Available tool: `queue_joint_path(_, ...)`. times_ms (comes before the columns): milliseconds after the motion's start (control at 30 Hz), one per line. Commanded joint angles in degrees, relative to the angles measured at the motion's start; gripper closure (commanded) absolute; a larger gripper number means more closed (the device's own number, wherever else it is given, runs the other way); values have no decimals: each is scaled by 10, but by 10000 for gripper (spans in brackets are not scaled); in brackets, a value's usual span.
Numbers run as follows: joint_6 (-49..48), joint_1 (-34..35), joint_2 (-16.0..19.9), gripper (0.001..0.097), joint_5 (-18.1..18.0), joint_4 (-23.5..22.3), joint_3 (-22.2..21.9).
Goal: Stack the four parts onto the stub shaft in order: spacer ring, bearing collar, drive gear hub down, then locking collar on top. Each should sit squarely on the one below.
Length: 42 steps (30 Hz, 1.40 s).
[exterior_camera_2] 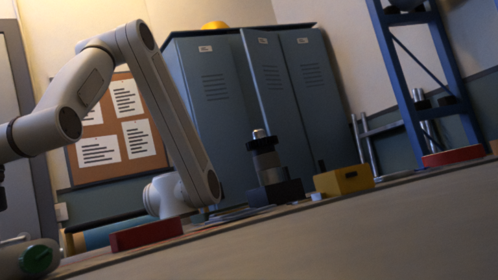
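My gripper is out of frame past the left edge; only the arm (110, 90) shows, reaching left from its base (165, 194). I have closed on something there, but what it is stays hidden. On the table the stub shaft (259, 133) rises from a dark block (276, 192). A metal spacer ring (272, 175) sits lowest on it, a grey bearing collar (267, 160) above that, and the black toothed drive gear (262, 142) on top, with the shaft tip poking above the gear.
A red block (146, 233) lies near the arm base and a yellow box (343, 179) stands right of the shaft. A grey cylinder with a green cap (31, 258) lies at far left. Lockers (253, 108) and a blue rack (422, 79) stand behind.
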Motion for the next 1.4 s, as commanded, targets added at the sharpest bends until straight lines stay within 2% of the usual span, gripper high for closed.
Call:
queue_joint_path(0, 0, 0, -1, 901, -1, 0, 1)
queue_joint_path(333, 0, 0, -22, 901, -37, 1, 17)
queue_joint_path(1033, 0, 0, -91, 901, -204, 1, 115)
queue_joint_path(1367, 0, 0, -98, 901, -231, 1, 134)
